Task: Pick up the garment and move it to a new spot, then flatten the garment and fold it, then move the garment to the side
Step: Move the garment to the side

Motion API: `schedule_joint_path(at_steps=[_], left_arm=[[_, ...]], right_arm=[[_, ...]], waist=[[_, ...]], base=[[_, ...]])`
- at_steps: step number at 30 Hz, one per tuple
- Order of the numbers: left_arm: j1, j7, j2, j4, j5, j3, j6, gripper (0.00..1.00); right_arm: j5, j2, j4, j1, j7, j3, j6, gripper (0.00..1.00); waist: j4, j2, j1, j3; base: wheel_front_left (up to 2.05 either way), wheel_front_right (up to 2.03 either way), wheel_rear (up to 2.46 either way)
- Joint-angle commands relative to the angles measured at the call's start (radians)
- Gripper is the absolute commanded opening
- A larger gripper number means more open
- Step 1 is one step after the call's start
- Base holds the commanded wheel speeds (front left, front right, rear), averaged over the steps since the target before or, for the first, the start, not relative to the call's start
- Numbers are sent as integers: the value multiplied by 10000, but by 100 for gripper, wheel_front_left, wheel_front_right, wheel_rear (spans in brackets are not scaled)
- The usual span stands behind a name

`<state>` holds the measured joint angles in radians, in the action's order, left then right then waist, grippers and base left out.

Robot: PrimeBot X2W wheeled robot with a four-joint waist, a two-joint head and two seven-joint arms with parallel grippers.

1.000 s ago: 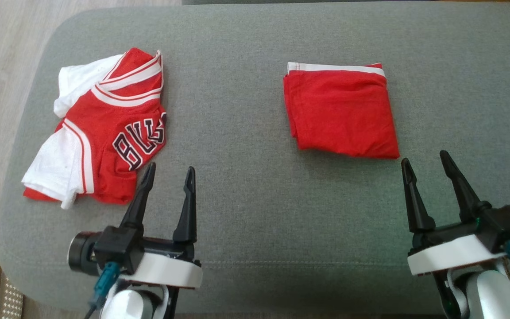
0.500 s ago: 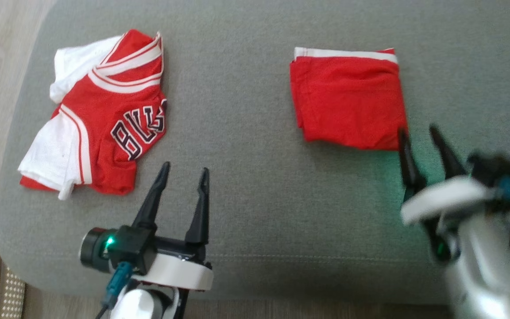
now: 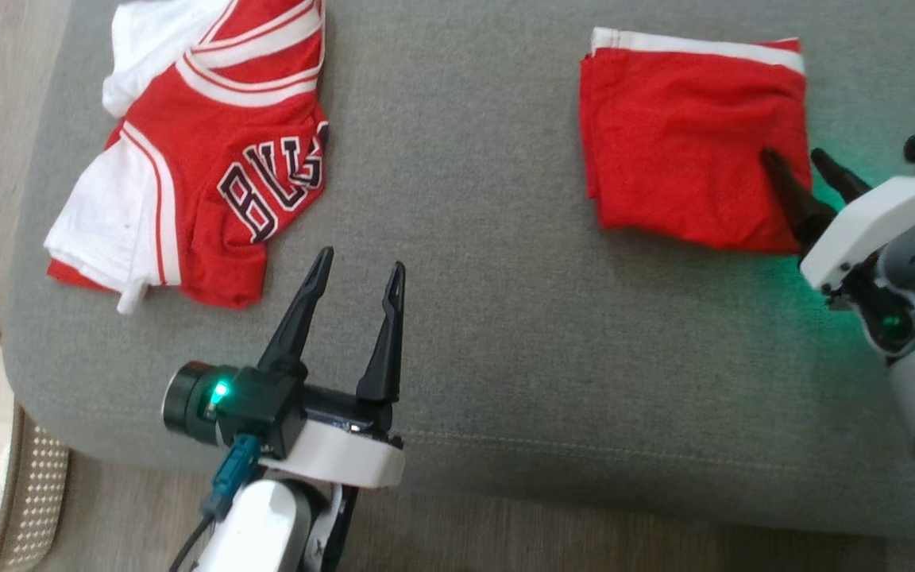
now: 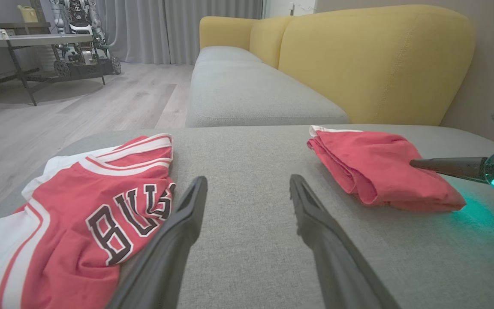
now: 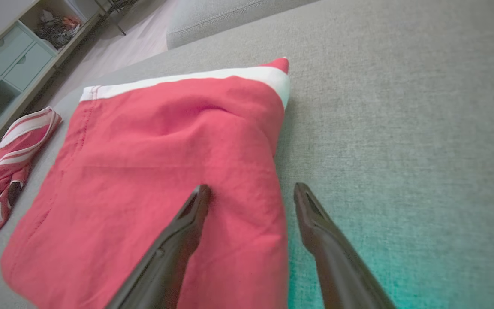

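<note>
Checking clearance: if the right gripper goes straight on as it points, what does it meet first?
Likely the folded red garment: the right gripper, open, straddles its edge, one finger over cloth, the other over grey cushion. Height is unclear.

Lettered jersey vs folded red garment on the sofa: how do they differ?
The lettered jersey lies rumpled and unfolded; the folded red garment is a neat rectangle.
The jersey has black lettering and white panels; the garment is plain red with one white band.
The open right gripper straddles the garment's edge; the open left gripper sits apart from the jersey.
Shared: both are red and white, lying on the grey cushion.
</note>
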<state>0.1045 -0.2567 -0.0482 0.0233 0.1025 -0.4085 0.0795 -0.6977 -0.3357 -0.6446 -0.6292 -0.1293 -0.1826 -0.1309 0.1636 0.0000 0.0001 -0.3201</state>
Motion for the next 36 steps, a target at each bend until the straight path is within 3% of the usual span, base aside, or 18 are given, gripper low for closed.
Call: schedule_joint_path(at_steps=[1, 2, 3, 4, 5, 6, 7, 14, 25, 36], left_arm=[[396, -51, -20, 253, 47, 276, 54, 100], [426, -51, -20, 232, 42, 267, 51, 100], [450, -51, -20, 220, 37, 259, 50, 100], [482, -51, -20, 216, 30, 251, 52, 100], [482, -51, -20, 216, 30, 251, 52, 100], [517, -51, -20, 212, 26, 242, 59, 100], [549, -51, -20, 213, 21, 240, 75, 100], [733, -51, -20, 291, -8, 305, 38, 100], [1335, -51, -42, 525, -532, 439, -470, 100], [1921, -51, -242, 740, -896, 476, -825, 100]], right_arm=[[-426, -313, 279, -349, -112, -351, 2, 100], [-549, -396, 268, -396, -134, -468, 2, 100], [-674, -460, 273, -438, -175, -608, 2, 81], [-833, -513, 284, -482, -235, -740, 2, 45], [-833, -513, 284, -482, -235, -740, 2, 45], [-973, -581, 313, -518, -252, -864, 2, 8], [-1107, -653, 356, -549, -253, -970, 2, 0], [-1493, -1811, 760, -842, 40, -1497, 2, 0], [-715, -3772, 1518, -1559, 90, -1376, 2, 0], [942, -4234, 2465, -2006, 265, -526, 2, 0]], waist=[[78, 0, -1, -216], [77, 0, -1, -248], [71, 0, -1, -282], [60, 0, -1, -325], [60, 0, -1, -325], [49, 0, -1, -355], [25, 0, -1, -390], [-546, 0, -1, -853], [-2003, 0, -1, -2055], [-3229, 0, -1, -2991]], base=[[0, 0, 0], [0, 0, 0], [0, 0, 0], [0, 0, 0], [0, 0, 0], [0, 0, 0], [0, 0, 0], [0, 0, 0], [0, 0, 0], [0, 0, 0]])
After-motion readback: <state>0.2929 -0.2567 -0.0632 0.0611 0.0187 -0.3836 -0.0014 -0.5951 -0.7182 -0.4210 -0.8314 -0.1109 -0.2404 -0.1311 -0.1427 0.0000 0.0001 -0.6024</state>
